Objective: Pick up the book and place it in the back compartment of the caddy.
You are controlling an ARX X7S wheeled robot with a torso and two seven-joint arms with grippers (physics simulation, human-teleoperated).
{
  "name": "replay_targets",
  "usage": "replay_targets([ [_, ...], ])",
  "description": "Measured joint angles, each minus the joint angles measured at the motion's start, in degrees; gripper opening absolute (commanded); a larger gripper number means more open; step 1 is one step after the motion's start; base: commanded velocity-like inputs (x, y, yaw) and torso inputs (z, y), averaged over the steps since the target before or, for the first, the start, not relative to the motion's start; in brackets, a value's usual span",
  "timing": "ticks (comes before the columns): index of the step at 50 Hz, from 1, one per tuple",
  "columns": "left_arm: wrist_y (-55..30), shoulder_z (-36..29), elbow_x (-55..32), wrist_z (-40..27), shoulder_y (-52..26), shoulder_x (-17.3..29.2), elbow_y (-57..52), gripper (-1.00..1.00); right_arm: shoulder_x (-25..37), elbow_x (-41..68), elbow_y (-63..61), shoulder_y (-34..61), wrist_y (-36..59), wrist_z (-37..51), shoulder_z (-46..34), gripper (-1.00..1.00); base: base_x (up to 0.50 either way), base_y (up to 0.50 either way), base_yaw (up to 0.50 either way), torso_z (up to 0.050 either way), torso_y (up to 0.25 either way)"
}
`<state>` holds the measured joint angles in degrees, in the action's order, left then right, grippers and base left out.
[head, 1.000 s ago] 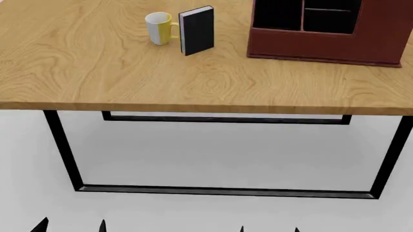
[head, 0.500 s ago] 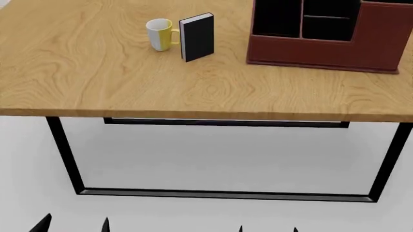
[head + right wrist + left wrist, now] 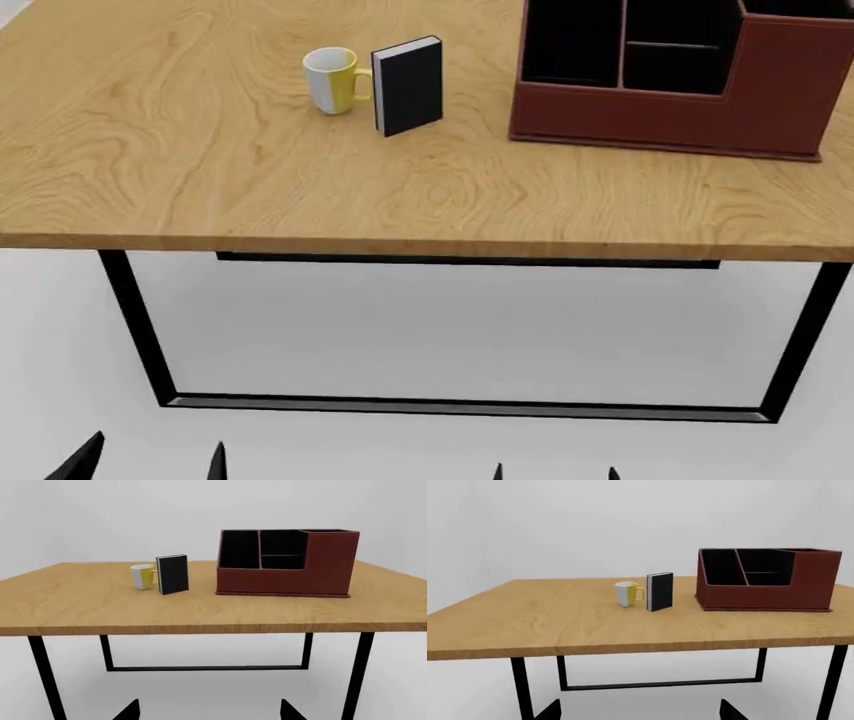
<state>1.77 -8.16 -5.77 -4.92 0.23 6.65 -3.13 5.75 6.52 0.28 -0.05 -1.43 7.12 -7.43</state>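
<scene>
Since a second ago my head view is sliding down the scene: the wooden surface (image 3: 267, 170) with its black metal frame is sitting lower in the picture, more of its far side is showing, and the things on it are keeping their places relative to one another. My tool tips at the bottom edge are hardly shifting.

Both my arms are hanging low, in front of the surface and beneath its edge, with the wrist cameras looking level across the top. My left tool (image 3: 150, 462) is showing only as two dark finger points at the bottom of the head view, standing apart; my right tool (image 3: 554, 472) is showing the same way, its two points also spread, and neither is gripping anything. In the left wrist view the left tool (image 3: 637, 711) is again just two separated black tips, and so is the right tool (image 3: 208, 710) in the right wrist view.

The small thick black hardcover book (image 3: 407, 86) with pale page edges is standing upright on the surface, well away from both tools, farther from me than the surface's near edge. The white-and-yellow mug (image 3: 332, 81) is standing just beside it on its left. The large reddish-brown leather-look caddy (image 3: 654, 115) with its black-lined compartments is resting to the book's right, apart from it, its taller end toward the right.
</scene>
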Motion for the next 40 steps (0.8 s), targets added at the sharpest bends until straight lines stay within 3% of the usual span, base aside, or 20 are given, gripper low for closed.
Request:
replay_targets([
  [8,-0.62,-0.48,-0.30,-0.45,-0.25,0.58,-0.87,1.00,0.74,0.59,-2.26,-0.26,1.14,0.91,-0.15,1.00,0.00,0.00,0.00,0.048,0.000],
  [40,-16.80,0.60,-5.76,-0.40,-6.78,5.28,-11.46,1.00,7.23,4.04,-33.47,2.99,19.80,9.11,7.26,1.00,0.00,0.00,0.00,0.000,0.000],
])
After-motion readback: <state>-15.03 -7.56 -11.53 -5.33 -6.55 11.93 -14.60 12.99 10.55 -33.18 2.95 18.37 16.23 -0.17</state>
